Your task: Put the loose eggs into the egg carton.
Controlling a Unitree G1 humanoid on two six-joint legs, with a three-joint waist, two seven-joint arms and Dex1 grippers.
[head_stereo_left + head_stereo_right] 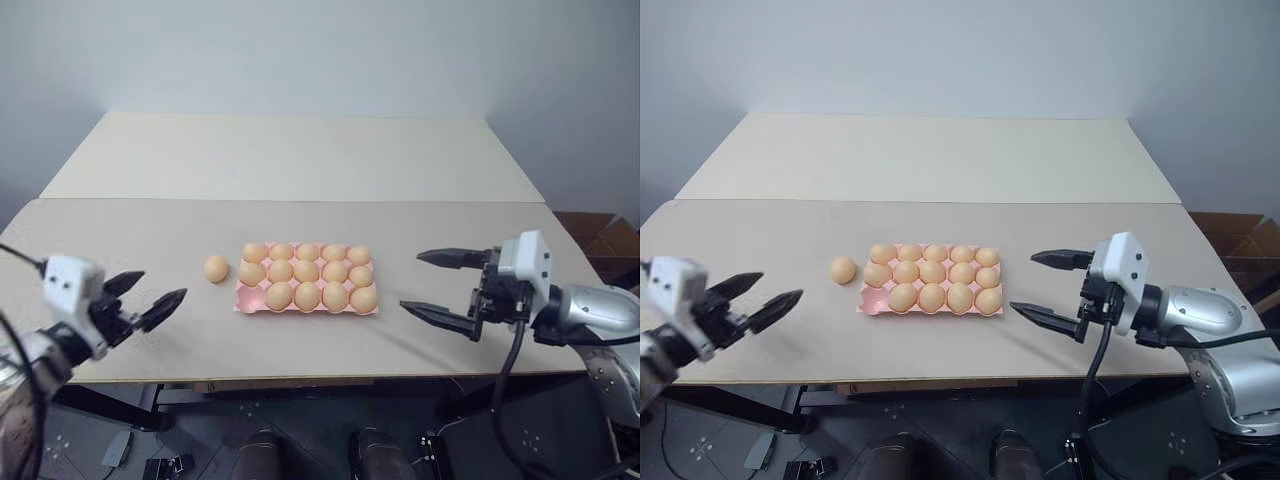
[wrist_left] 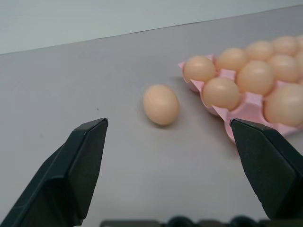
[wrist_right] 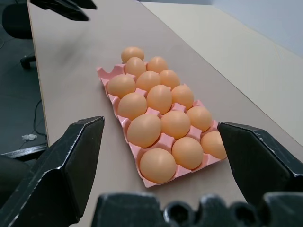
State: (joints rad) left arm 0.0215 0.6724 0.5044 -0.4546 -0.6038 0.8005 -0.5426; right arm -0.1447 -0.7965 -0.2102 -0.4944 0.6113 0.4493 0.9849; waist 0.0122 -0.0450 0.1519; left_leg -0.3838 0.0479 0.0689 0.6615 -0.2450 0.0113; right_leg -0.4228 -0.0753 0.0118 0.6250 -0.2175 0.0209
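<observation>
One loose egg (image 1: 216, 268) remains on the counter (image 1: 300, 160), just beside the egg carton (image 1: 243, 303) on its left. The carton's cups appear nearly all filled. Left pincer (image 1: 150, 297) and right pincer (image 1: 440, 284) stand spread and empty; task judged almost complete.

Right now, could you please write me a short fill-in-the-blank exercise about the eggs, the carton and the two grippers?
1. The egg carton holds ___ eggs, leaving one corner cup empty.
2. The loose egg lies on the table on the robot's ___ side of the carton.
3. The left gripper and the right gripper both stand ___, holding nothing.

Missing words: fourteen; left; open
</observation>
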